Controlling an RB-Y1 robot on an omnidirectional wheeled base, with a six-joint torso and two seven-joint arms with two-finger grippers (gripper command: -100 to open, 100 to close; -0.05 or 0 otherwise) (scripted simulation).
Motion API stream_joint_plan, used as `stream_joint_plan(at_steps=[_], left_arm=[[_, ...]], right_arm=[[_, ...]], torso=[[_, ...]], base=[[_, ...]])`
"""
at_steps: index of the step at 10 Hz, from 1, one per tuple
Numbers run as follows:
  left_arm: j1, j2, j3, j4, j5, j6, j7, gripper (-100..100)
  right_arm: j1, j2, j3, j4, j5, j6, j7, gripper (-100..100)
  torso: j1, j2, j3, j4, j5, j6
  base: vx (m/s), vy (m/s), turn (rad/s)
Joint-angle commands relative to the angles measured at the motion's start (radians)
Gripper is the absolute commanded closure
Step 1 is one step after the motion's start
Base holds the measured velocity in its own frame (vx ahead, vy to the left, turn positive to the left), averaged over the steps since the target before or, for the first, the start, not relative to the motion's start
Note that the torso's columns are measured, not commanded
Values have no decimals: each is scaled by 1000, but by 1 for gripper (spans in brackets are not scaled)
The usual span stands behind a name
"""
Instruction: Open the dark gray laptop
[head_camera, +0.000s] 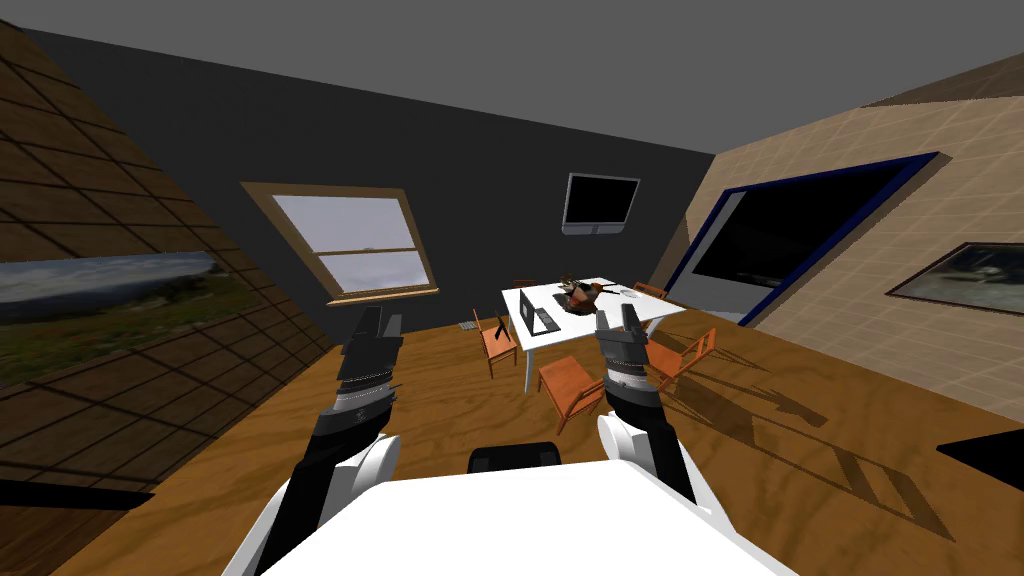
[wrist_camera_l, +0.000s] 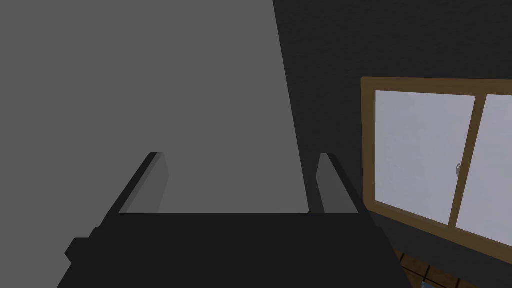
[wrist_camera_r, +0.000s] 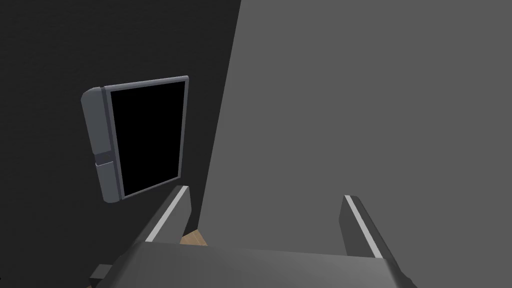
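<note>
Laptop (head_camera: 537, 318) on white table (head_camera: 655, 305), left gripper (wrist_camera_l: 240, 156) fingers spread, empty, right gripper (wrist_camera_r: 266, 192) spread, empty

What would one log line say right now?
dark gray laptop: on white square table, far off, lid seemingly up | left jaws: open, empty | right jaws: open, empty

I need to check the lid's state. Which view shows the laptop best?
The head view: the laptop stands on the white table, lid apparently raised, far ahead. The wrist views look past the open left pincer and right pincer toward other parts of the room.
</note>
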Motion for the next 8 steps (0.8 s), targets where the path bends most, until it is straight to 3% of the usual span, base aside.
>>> stream_joint_plan(at_steps=[1, 8], left_arm=[[0, 0, 0, 0, 0, 0, 0, 0], [0, 0, 0, 0, 0, 0, 0, 0]], right_arm=[[0, 0, 0, 0, 0, 0, 0, 0], [0, 0, 0, 0, 0, 0, 0, 0]], torso=[[0, 40, -82, 41, 0, 0], [0, 544, -1087, 544, 0, 0]], base=[[0, 0, 0], [0, 0, 0]])
